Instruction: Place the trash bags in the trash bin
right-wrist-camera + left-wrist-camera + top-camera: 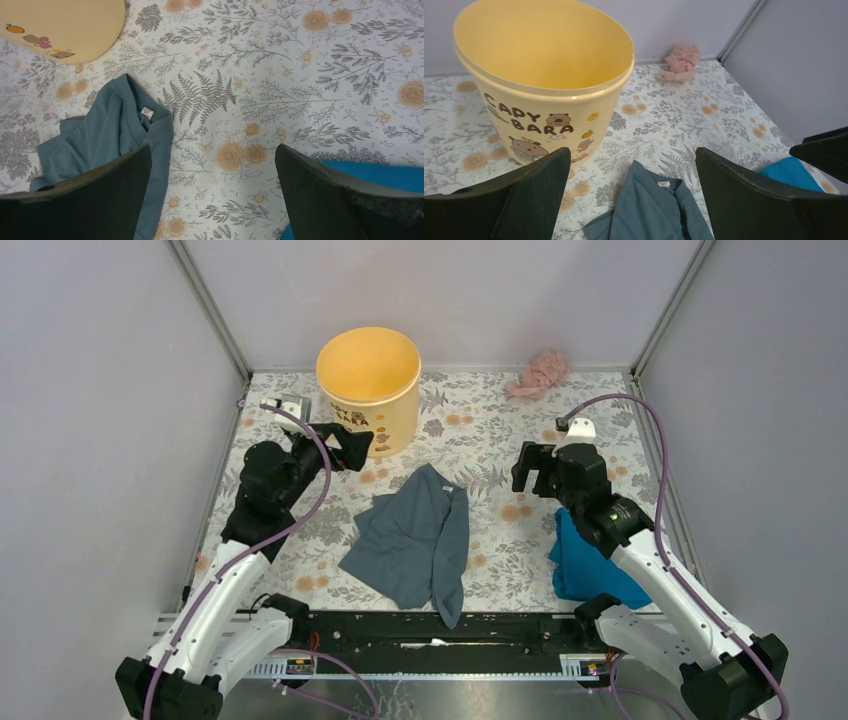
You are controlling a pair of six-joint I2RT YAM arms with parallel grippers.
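Observation:
The pink-peach trash bag lies crumpled at the back right of the table, against the wall; it also shows in the left wrist view. The yellow trash bin stands upright at the back, its cream side printed with "CAPY BARA"; its base edge shows in the right wrist view. It looks empty inside. My left gripper is open and empty, just in front of the bin. My right gripper is open and empty above the floral table, well short of the bag.
A grey-blue cloth lies mid-table between the arms, also in the left wrist view and the right wrist view. A bright blue cloth lies under my right arm. Grey walls close in the floral table.

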